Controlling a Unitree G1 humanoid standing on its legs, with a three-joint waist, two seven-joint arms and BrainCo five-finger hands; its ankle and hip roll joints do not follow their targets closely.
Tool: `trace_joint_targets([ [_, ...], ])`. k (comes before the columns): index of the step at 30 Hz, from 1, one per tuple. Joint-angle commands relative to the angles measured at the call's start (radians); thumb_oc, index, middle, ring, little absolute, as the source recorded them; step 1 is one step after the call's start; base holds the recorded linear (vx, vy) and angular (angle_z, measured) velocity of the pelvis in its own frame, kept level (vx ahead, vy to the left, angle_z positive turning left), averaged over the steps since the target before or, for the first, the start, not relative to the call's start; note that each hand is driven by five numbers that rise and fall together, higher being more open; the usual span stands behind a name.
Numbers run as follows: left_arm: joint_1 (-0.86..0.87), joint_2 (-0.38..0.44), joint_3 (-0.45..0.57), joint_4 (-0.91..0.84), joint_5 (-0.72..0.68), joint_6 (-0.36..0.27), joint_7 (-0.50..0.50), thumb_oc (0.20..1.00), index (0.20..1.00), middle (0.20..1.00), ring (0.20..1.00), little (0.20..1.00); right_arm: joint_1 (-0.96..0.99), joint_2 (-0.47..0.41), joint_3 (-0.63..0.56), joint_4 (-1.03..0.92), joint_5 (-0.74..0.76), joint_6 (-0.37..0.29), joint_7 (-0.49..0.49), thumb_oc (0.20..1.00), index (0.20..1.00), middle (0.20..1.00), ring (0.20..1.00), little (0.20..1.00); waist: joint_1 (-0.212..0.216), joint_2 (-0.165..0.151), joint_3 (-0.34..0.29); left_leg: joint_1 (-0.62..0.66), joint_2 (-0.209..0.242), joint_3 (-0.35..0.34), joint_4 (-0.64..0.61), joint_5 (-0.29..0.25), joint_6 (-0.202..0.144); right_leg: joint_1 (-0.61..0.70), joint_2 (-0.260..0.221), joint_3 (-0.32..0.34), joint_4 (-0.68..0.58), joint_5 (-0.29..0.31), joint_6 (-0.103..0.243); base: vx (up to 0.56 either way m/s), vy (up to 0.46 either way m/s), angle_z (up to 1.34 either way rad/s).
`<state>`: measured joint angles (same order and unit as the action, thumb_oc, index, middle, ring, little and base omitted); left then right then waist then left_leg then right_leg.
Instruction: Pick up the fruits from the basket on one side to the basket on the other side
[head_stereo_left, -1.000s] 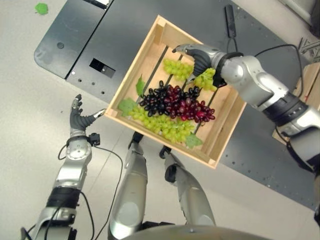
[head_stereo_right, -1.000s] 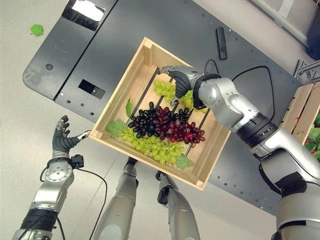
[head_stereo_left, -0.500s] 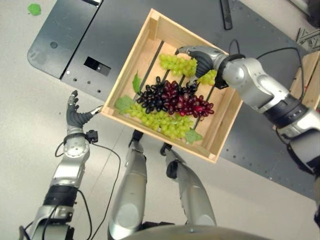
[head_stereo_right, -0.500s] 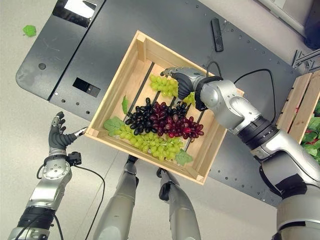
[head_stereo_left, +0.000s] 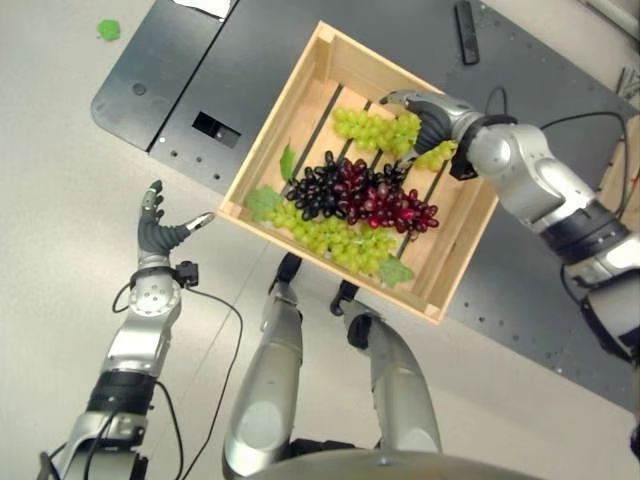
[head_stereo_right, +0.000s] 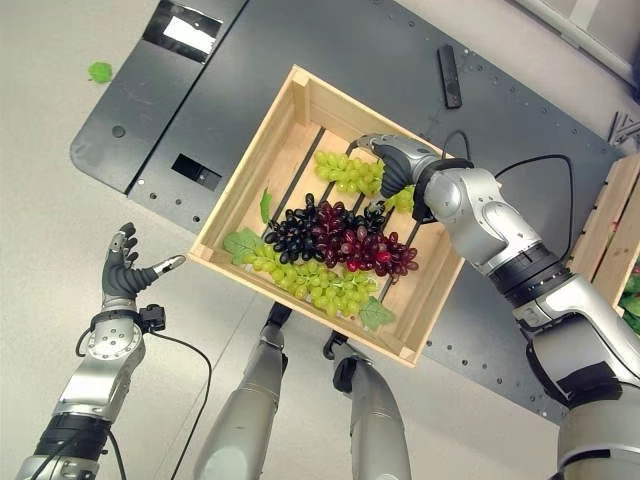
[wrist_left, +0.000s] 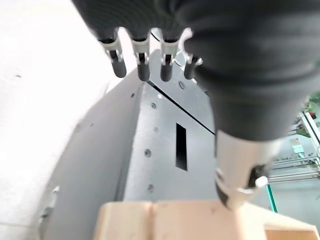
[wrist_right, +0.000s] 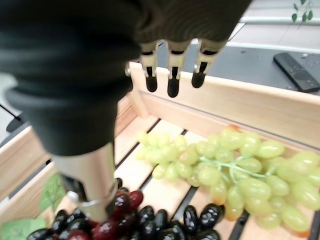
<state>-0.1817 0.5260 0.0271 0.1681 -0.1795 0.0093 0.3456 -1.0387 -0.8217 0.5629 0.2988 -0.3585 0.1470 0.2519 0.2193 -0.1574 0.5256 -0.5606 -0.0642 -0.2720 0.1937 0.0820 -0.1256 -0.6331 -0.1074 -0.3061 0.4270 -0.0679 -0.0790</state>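
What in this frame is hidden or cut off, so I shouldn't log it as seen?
- Second crate: cut by the right eye view's edge; contents unclear.
- Green grapes: partly covered by the right hand in the eye views.
- Wooden crate: just a corner in the left wrist view.

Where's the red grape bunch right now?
In the eye views the red grape bunch lies mid-crate, between the black grapes on its left and the right hand just beyond it.

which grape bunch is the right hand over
The smaller green grape bunch at the crate's far end; the right hand hangs open above it. The dark bunch, red bunch and larger green bunch lie nearer the robot.
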Motion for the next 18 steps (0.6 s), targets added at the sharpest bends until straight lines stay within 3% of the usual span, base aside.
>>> trace_joint_targets([
  [1, 0.021, -0.047, 0.026, -0.083, -0.002, -0.029, -0.009, 1.0, 1.0, 1.0, 1.0, 1.0, -0.028, -0.087, -0.012, -0.025, -0.05, -0.002, -0.038, 1.0, 1.0, 1.0, 1.0, 1.0, -0.004, 0.041, -0.006, -0.039, -0.004, 0.044, 0.044, 0.036, 0.049, 0.1, 0.008, -0.021, -0.139, 0.039, 0.095, -0.1, -0.149, 0.34],
  [2, 0.013, -0.05, 0.023, -0.082, -0.002, -0.029, -0.009, 1.0, 1.0, 1.0, 1.0, 1.0, -0.015, -0.085, -0.025, -0.021, -0.051, 0.002, -0.042, 1.0, 1.0, 1.0, 1.0, 1.0, -0.02, 0.03, -0.006, -0.033, -0.003, 0.072, 0.084, -0.01, 0.07, 0.103, -0.003, -0.029, -0.156, 0.049, 0.095, -0.12, -0.238, 0.16],
  [3, 0.003, -0.051, 0.016, -0.087, 0.003, -0.027, -0.024, 1.0, 1.0, 1.0, 1.0, 1.0, 0.018, -0.092, -0.056, -0.018, -0.052, 0.003, -0.039, 1.0, 1.0, 1.0, 1.0, 1.0, -0.059, 0.017, -0.006, -0.033, 0.005, 0.123, 0.187, -0.098, 0.097, 0.096, -0.02, -0.054, -0.182, 0.068, 0.096, -0.12, -0.237, 0.21],
  [4, 0.003, -0.05, 0.016, -0.087, 0.003, -0.027, -0.024, 1.0, 1.0, 1.0, 1.0, 1.0, 0.02, -0.092, -0.058, -0.019, -0.053, 0.004, -0.039, 1.0, 1.0, 1.0, 1.0, 1.0, -0.058, 0.018, -0.006, -0.034, 0.006, 0.122, 0.191, -0.101, 0.097, 0.097, -0.019, -0.055, -0.183, 0.068, 0.096, -0.14, -0.218, 0.87],
  [5, -0.009, -0.048, 0.016, -0.089, 0.004, -0.021, -0.03, 1.0, 1.0, 1.0, 1.0, 1.0, 0.034, -0.091, -0.085, -0.017, -0.067, 0.01, -0.047, 1.0, 1.0, 1.0, 1.0, 1.0, -0.08, 0.013, -0.006, -0.031, 0.012, 0.15, 0.246, -0.156, 0.106, 0.09, -0.029, -0.072, -0.19, 0.078, 0.1, -0.07, -0.073, 1.29],
  [6, -0.015, -0.045, 0.017, -0.096, 0.001, -0.02, -0.028, 1.0, 1.0, 1.0, 1.0, 1.0, 0.04, -0.092, -0.095, -0.021, -0.074, 0.014, -0.047, 1.0, 1.0, 1.0, 1.0, 1.0, -0.084, 0.021, -0.006, -0.007, 0.019, 0.154, 0.216, -0.168, 0.106, 0.086, -0.026, -0.079, -0.185, 0.078, 0.105, -0.08, -0.073, 1.23],
  [9, -0.02, -0.048, 0.021, -0.097, 0.0, -0.017, -0.022, 1.0, 1.0, 1.0, 1.0, 1.0, 0.09, -0.077, -0.132, -0.018, -0.076, 0.022, -0.058, 1.0, 1.0, 1.0, 1.0, 1.0, -0.096, 0.033, -0.006, -0.011, 0.024, 0.162, 0.163, -0.134, 0.104, 0.085, -0.022, -0.089, -0.185, 0.085, 0.114, -0.03, -0.003, 0.31],
  [11, -0.02, -0.045, 0.024, -0.102, 0.01, -0.008, -0.03, 1.0, 1.0, 1.0, 1.0, 1.0, 0.157, -0.07, -0.179, -0.015, -0.075, 0.03, -0.066, 1.0, 1.0, 1.0, 1.0, 1.0, -0.102, 0.047, -0.006, -0.021, 0.026, 0.163, 0.149, -0.153, 0.1, 0.08, -0.032, -0.082, -0.155, 0.067, 0.131, -0.01, 0.056, 0.38],
  [12, -0.019, -0.046, 0.021, -0.105, 0.009, -0.006, -0.033, 1.0, 1.0, 1.0, 1.0, 1.0, 0.173, -0.069, -0.185, -0.01, -0.076, 0.033, -0.07, 1.0, 1.0, 1.0, 1.0, 1.0, -0.102, 0.049, -0.006, -0.044, 0.025, 0.179, 0.143, -0.125, 0.102, 0.067, -0.043, -0.102, -0.158, 0.087, 0.119, 0.04, 0.076, 0.29],
  [14, -0.01, -0.04, 0.023, -0.105, 0.018, 0.001, -0.041, 1.0, 1.0, 1.0, 1.0, 1.0, 0.201, -0.067, -0.2, -0.001, -0.077, 0.037, -0.076, 1.0, 1.0, 1.0, 1.0, 1.0, -0.098, 0.057, -0.006, -0.032, 0.027, 0.17, 0.136, -0.145, 0.096, 0.076, -0.037, -0.083, -0.146, 0.058, 0.125, 0.03, 0.062, 0.16],
  [18, 0.005, -0.029, 0.036, -0.11, 0.017, 0.006, -0.047, 1.0, 1.0, 1.0, 1.0, 1.0, 0.235, -0.053, -0.219, 0.007, -0.088, 0.038, -0.084, 1.0, 1.0, 1.0, 1.0, 1.0, -0.082, 0.053, -0.006, -0.036, 0.02, 0.171, 0.121, -0.137, 0.094, 0.082, -0.043, -0.089, -0.156, 0.068, 0.129, -0.01, 0.069, -0.03],
])
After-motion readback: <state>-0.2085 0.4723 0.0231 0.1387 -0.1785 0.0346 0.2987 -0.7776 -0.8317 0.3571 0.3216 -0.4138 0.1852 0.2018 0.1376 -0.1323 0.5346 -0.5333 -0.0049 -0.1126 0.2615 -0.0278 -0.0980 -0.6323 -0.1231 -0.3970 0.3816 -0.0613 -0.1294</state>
